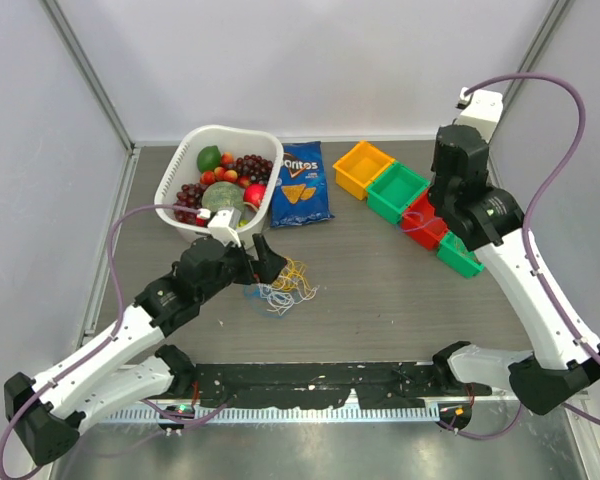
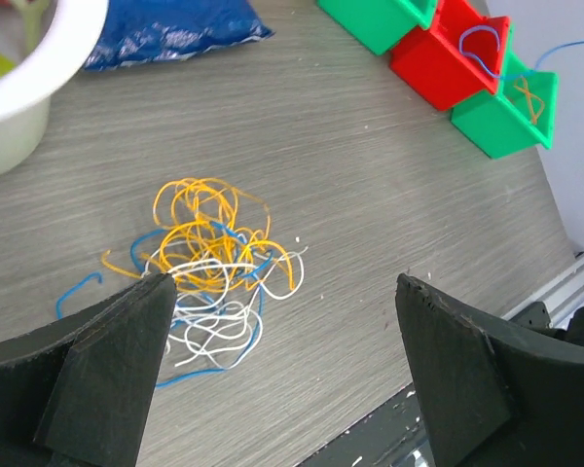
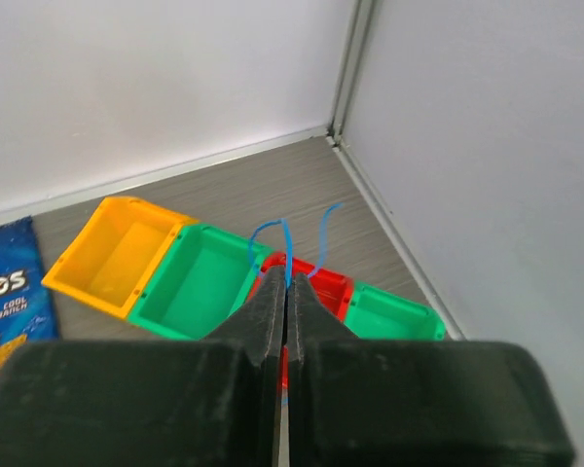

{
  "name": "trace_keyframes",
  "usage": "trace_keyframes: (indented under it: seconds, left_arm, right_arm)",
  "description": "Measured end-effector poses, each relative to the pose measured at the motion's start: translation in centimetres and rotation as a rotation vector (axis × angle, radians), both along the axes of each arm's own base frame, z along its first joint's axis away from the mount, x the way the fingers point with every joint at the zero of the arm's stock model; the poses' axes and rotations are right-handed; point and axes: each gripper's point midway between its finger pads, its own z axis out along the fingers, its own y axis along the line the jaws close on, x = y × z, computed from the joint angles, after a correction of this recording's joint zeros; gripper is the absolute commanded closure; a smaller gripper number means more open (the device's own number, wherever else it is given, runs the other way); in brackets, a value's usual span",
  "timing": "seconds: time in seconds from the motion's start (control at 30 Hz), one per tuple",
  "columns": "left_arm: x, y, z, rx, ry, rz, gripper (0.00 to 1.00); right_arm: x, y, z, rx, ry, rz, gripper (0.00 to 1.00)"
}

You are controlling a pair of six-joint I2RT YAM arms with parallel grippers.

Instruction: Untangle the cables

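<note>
On the grey wood-grain table (image 1: 380,290), the tangled bundle of yellow, white, blue and orange cables (image 1: 283,284) lay left of centre, a rounded heap with no clear long axis. The left gripper (image 2: 284,284) was by far the nearer. Spread wide, it hung close by the heap, which sat off toward the finger on the left of the wrist view, so centring looked needed before any closing. Well apart, the right gripper (image 3: 287,284) was pinched tight on one thin blue cable strand (image 3: 284,233) above the small red plastic bin (image 3: 333,288).
</note>
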Motion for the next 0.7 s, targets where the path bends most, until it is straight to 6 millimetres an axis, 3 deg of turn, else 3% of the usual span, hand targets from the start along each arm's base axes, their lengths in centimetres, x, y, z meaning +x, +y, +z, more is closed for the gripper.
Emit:
trace_keyframes:
  seconds: [0.2,0.33,0.53,0.7]
  left_arm:
    - [0.8,-1.7,3.5,-0.035,-0.079,-0.06,0.0]
    - [0.6,-2.7,4.1,-0.069,-0.093,-0.111,0.0]
    - [0.0,-2.9,2.0,-0.055,-0.06,-0.138,0.0]
    - [-0.3,-2.7,2.7,-0.072,-0.078,-0.143,0.0]
  right_arm:
    - [0.4,-3.0,1.8,0.01,-0.057,-0.088,0.99]
    - [2.1,-5.0,1.3,0.002,-0.057,-0.155,0.99]
    - [5.8,-6.2,-4.4,-0.014,0.048,-0.171,0.99]
    - [7.5,-5.7,-10.8,-0.008,0.172,-0.163,0.99]
